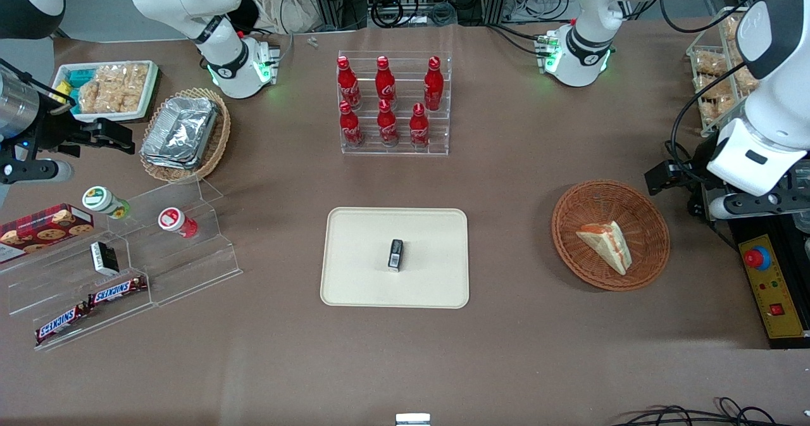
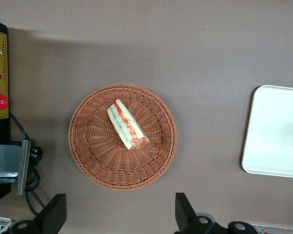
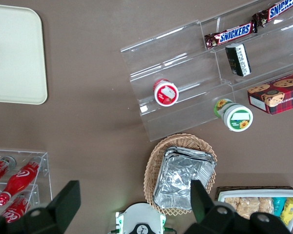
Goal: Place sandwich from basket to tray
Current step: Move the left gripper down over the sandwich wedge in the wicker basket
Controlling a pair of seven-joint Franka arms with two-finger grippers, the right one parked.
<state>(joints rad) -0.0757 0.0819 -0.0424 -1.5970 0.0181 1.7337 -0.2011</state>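
Note:
The sandwich point(image 1: 606, 244) is a pale wedge with orange-red and green filling. It lies in the reddish-brown wicker basket point(image 1: 645, 223) toward the working arm's end of the table. The left wrist view shows the sandwich point(image 2: 128, 125) at the middle of the basket point(image 2: 97, 161). The cream tray point(image 1: 361, 274) lies flat at the table's middle, and its edge also shows in the left wrist view point(image 2: 273, 131). A small black object point(image 1: 395, 254) stands on the tray. My left gripper point(image 1: 658, 178) point(image 2: 118, 214) hangs open and empty, high above the table beside the basket's rim.
An acrylic rack of red cola bottles point(image 1: 392, 103) stands farther from the front camera than the tray. A tan wicker basket with foil pans point(image 1: 183, 131) and a stepped acrylic stand with snacks point(image 1: 126, 268) are toward the parked arm's end. A yellow control box point(image 1: 769, 287) lies beside the basket.

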